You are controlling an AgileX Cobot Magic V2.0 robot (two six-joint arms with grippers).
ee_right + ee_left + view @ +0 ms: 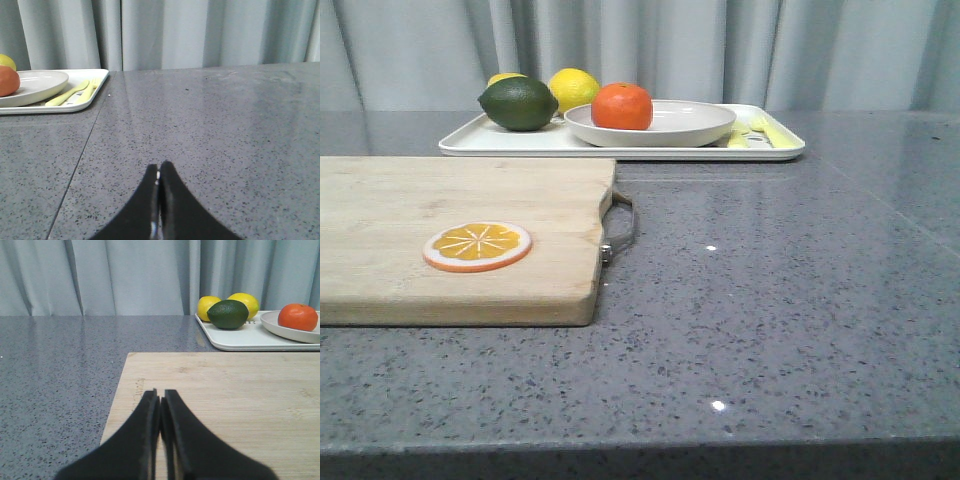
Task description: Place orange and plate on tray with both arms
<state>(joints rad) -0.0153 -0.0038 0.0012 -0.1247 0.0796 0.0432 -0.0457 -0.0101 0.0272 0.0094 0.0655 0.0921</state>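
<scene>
The orange (621,106) rests in the off-white plate (682,124), and the plate sits on the white tray (500,141) at the back of the table. The left wrist view also catches the orange (298,316), the plate (285,330) and the tray (235,340), far off. My left gripper (160,395) is shut and empty, low over the wooden cutting board (225,390). My right gripper (159,166) is shut and empty above bare grey countertop, away from the tray (90,95) and plate (35,85). Neither gripper appears in the front view.
A dark green lime (519,103) and two yellow lemons (574,88) lie on the tray's left part. Yellow cutlery (760,132) lies on its right end. A flat orange slice (478,246) sits on the cutting board (450,200), which has a metal handle (620,228).
</scene>
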